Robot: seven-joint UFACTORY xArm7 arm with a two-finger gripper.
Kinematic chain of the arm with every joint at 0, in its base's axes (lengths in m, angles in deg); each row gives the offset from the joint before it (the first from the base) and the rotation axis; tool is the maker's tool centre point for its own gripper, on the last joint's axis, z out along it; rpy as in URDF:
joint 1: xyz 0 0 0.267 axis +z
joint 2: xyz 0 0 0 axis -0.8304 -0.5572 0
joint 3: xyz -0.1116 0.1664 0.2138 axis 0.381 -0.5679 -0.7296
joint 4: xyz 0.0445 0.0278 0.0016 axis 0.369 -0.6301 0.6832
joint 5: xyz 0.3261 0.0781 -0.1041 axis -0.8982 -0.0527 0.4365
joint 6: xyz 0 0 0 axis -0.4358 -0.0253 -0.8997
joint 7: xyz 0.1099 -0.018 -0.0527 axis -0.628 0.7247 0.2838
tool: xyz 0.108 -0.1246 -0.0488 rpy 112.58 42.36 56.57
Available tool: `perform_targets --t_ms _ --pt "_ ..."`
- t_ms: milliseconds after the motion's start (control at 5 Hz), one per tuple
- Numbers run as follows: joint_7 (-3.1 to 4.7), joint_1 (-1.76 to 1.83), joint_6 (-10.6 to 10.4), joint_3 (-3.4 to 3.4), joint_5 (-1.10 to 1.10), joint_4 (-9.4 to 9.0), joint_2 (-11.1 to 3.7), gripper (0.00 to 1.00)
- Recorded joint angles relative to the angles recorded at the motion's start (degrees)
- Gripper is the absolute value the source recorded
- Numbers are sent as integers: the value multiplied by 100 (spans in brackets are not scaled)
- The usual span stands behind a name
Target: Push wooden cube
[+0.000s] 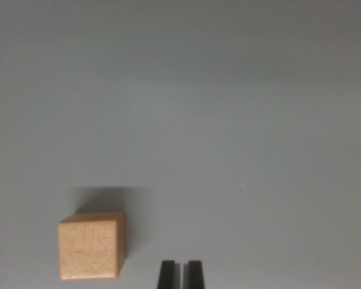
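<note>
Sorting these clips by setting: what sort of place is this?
Probably a lab test bench: a plain grey surface holding only a wooden cube, with the tool beside it. Nothing else shows.

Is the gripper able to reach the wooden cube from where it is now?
Probably yes. The wooden cube sits just toward the wrist view's left of the gripper, with only bare grey surface between them.

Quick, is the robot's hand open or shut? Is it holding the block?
Gripper: shut, fingers nearly together, holding nothing. The wooden block sits apart, to the wrist view's left.
</note>
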Motion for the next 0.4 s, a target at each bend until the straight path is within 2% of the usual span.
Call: perform_targets --t_ms 200,400 --pt "0 0 0 0 0 0 0 0" --pt "-130 56 -272 -65 1 -253 -58 0"
